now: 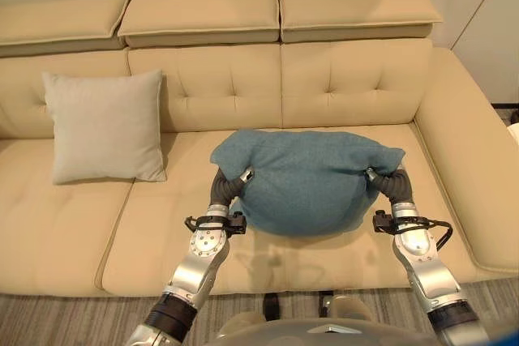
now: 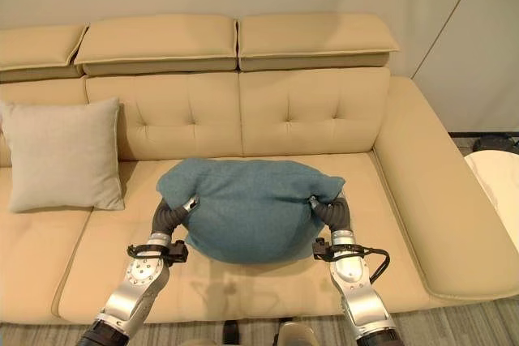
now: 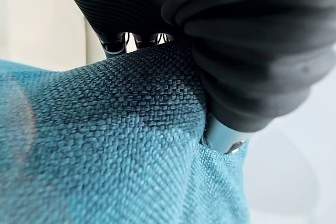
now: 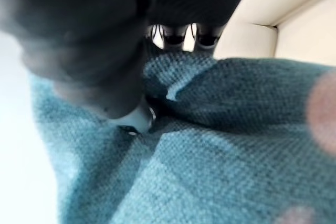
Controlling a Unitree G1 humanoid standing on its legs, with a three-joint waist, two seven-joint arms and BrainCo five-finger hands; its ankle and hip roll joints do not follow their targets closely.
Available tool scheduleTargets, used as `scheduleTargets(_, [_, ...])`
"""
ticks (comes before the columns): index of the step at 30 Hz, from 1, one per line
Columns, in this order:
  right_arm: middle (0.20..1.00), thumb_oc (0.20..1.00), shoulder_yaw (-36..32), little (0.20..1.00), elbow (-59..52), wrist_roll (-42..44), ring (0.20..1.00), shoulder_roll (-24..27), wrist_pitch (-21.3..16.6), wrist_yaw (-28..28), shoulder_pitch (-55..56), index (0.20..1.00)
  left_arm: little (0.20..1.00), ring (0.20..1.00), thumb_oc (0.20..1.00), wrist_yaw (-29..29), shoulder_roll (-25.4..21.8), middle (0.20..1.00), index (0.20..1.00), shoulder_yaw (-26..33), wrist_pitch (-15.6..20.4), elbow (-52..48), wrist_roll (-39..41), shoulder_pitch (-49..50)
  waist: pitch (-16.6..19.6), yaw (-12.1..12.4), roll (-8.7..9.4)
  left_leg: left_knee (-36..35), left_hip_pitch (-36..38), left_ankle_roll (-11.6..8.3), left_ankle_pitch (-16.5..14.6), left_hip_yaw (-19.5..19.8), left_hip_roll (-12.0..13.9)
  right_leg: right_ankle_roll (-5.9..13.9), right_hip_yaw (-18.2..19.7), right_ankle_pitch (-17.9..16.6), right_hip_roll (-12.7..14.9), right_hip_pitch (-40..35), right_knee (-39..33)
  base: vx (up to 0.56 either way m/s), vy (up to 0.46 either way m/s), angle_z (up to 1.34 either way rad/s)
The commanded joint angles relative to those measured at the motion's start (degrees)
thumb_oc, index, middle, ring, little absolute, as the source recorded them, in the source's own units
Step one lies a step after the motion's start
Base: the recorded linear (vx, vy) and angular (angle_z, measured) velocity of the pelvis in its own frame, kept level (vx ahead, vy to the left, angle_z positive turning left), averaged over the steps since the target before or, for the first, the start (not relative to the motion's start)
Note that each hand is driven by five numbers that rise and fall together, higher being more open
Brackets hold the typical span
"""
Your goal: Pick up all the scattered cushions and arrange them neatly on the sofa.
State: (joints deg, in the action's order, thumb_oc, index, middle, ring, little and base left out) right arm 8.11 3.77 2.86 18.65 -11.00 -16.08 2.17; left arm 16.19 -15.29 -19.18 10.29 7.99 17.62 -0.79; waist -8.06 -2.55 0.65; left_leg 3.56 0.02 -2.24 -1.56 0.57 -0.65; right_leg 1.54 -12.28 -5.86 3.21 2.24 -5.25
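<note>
A teal cushion (image 1: 312, 184) hangs between my two hands over the right seat of the beige sofa (image 1: 357, 79). My left hand (image 1: 229, 185) grips its left corner. In the left wrist view the fingers (image 3: 114, 43) lie behind the teal cloth (image 3: 105, 145) and the thumb (image 3: 224, 139) presses in from the near side. My right hand (image 1: 392, 185) pinches the right corner the same way, thumb (image 4: 137, 119) dug into the fabric (image 4: 220, 161). A pale grey cushion (image 1: 104, 126) stands upright against the backrest on the left seat.
The sofa's right armrest (image 1: 466, 168) runs forward beside my right arm. A white round tabletop (image 2: 496, 177) shows past it at the right. A strip of grey floor (image 1: 65, 318) lies in front of the seat edge.
</note>
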Motion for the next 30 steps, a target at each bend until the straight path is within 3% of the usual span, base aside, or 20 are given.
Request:
scheduleTargets(1, [0.200,0.200,-1.72,0.200,-5.46,-0.75,0.200,1.43,-5.20,-1.13,-3.42,0.200,0.200,0.200,0.200,-0.83,-0.51,0.200,0.200,0.00,6.37,-5.93,2.07,-6.35,2.43,-1.09,2.03,12.52,-4.36,-2.02,-5.49,-4.69,2.13,4.25,1.28,6.05,2.92,-1.75,5.27,0.03,-0.067,0.37])
scheduleTargets(3, [0.200,0.200,-1.76,0.200,-5.25,-0.73,0.200,1.97,-4.98,-1.26,-3.73,0.200,0.200,0.200,0.200,-0.74,-0.46,0.200,0.200,-0.23,6.22,-5.32,1.89,-7.51,2.60,-1.24,2.24,10.79,-5.06,-1.68,-5.61,-6.21,3.48,4.30,0.60,6.38,3.07,-2.63,4.21,0.11,-0.023,0.25])
scheduleTargets(4, [0.200,0.200,-1.74,0.200,-5.13,-0.55,0.200,2.34,-4.70,-1.77,-4.40,0.200,0.200,0.200,0.200,0.04,-0.39,0.200,0.200,-0.48,5.87,-4.82,1.04,-9.27,3.11,-1.27,2.28,6.27,-6.06,-1.81,-2.99,-6.95,4.82,4.76,0.20,6.60,2.97,-3.56,3.12,0.14,0.011,0.26])
scheduleTargets(7, [0.200,0.200,-1.57,0.200,-4.80,-0.25,0.200,2.17,-4.49,-1.95,-5.03,0.200,0.200,0.200,0.200,0.62,-0.27,0.200,0.200,-0.27,6.01,-5.00,0.74,-9.73,3.04,-0.95,1.82,2.47,-5.94,-2.17,-1.65,-6.36,5.05,4.73,0.57,7.19,2.49,-3.84,3.12,0.11,0.035,0.23])
scheduleTargets(10, [0.200,0.200,-1.17,0.200,-4.58,-0.81,0.200,1.96,-4.48,-2.10,-5.67,0.200,0.200,0.200,0.200,1.11,-0.31,0.200,0.200,-0.29,5.87,-5.36,0.01,-9.56,4.34,-1.03,0.97,-1.05,-3.60,-1.87,-1.02,-5.74,3.95,5.00,1.27,7.35,2.40,-4.79,2.42,0.17,0.103,-0.33])
scheduleTargets(22, [0.200,0.200,2.38,0.200,-1.46,-4.19,0.200,2.91,-2.95,-4.90,-16.75,0.200,0.200,0.200,0.200,4.62,-1.50,0.200,0.200,-1.05,5.19,-1.55,-3.39,-18.15,5.06,0.39,0.91,-6.06,0.81,-0.34,-1.70,-8.28,1.98,6.73,2.82,6.55,3.82,-5.16,1.45,0.10,0.073,-0.08])
scheduleTargets(26, [0.200,0.200,6.86,0.200,4.61,-6.02,0.200,3.65,-1.93,-10.31,-32.29,0.200,0.200,0.200,0.200,9.51,-1.28,0.200,0.200,-4.14,5.33,7.53,-3.92,-33.94,2.43,0.64,0.04,-7.65,-3.08,-0.21,-0.11,-8.06,1.75,7.33,3.72,4.75,4.04,0.13,1.13,-0.11,0.014,-0.14])
scheduleTargets(30, [0.200,0.200,8.96,0.200,10.86,-6.46,0.200,8.09,-0.06,-14.07,-45.18,0.200,0.200,0.200,0.200,12.46,-2.44,0.200,0.200,-5.88,6.28,15.98,-1.99,-47.65,1.09,0.09,-0.84,-8.56,-9.74,-1.11,2.66,-7.71,1.84,7.29,3.51,3.16,3.90,7.53,1.60,-0.12,-0.006,0.05])
